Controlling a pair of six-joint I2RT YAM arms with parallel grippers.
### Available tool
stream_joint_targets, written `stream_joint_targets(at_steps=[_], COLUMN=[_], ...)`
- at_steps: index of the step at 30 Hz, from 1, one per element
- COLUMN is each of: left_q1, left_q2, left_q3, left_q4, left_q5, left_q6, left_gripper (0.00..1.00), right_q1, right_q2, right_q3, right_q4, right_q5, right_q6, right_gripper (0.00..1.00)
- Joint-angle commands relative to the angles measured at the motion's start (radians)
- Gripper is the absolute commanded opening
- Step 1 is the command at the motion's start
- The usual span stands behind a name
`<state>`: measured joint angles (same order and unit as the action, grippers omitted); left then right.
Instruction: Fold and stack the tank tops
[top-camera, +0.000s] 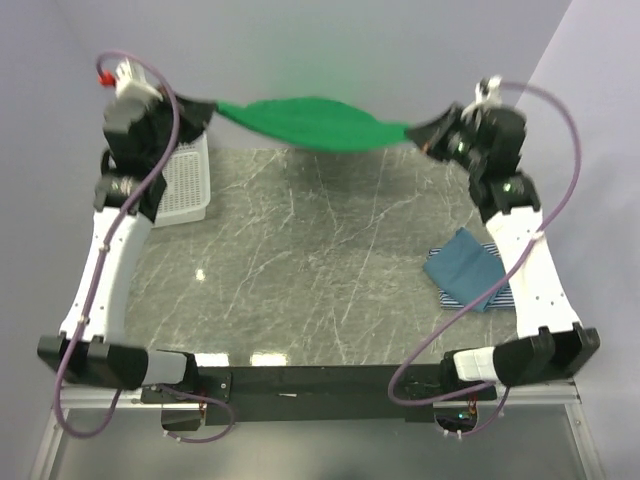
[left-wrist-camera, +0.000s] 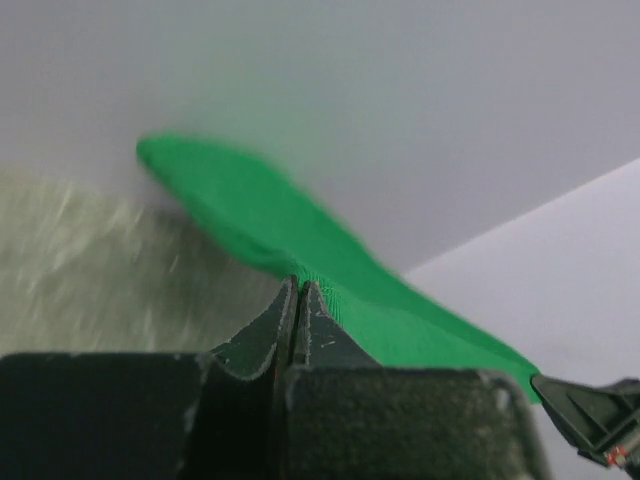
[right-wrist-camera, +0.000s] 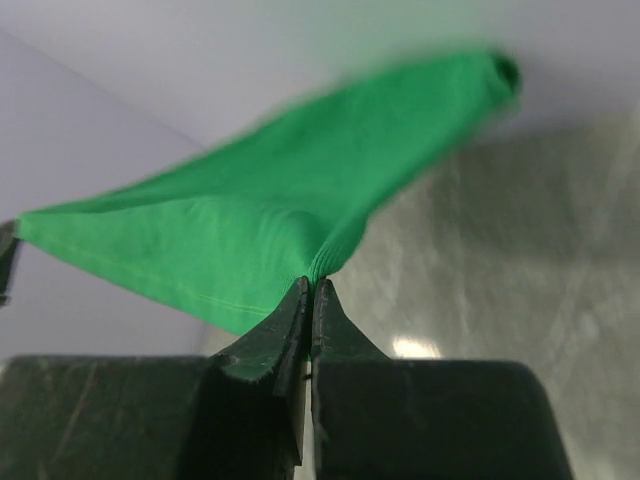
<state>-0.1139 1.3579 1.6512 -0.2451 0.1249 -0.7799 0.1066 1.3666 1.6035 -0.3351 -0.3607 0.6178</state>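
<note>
Bright even light, glare spots on the table (top-camera: 300, 260), green tank top (left-wrist-camera: 260, 215) motion-blurred.

From above and behind my bases, the top camera looked down on the whole table (top-camera: 300, 250). Wrist cameras sat close behind my left claw (left-wrist-camera: 297, 290) and right claw (right-wrist-camera: 311, 285); all three shared the green top (top-camera: 310, 122).

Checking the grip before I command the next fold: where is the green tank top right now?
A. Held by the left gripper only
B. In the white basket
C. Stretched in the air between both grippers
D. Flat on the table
C: the green tank top spans from the left gripper to the right gripper, and both wrist views show each gripper shut on green cloth.
</note>
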Motion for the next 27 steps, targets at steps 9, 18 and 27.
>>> stream_joint_targets(at_steps=[9,18,27], left_q1=[-0.016,-0.066,-0.095], left_q2=[-0.38,-0.515,-0.723], left_q3=[-1.055,-1.315,-1.364], left_q4=[0.131,0.051,-0.109], left_q5=[0.096,0.067,0.056], left_q6=[-0.151,-0.18,-0.298], left_gripper=[0.01,0.0,0.01], right_q1=[-0.01,-0.012,-0.012], right_q2=[-0.264,-0.34,-0.509], right_q3=[-0.958,-1.165,-1.171], right_q4=[0.08,0.045,-0.161], right_q5=[0.055,0.063,0.1], right_q6=[-0.016,0.019,0.053], right_gripper=[0.0,0.0,0.0])
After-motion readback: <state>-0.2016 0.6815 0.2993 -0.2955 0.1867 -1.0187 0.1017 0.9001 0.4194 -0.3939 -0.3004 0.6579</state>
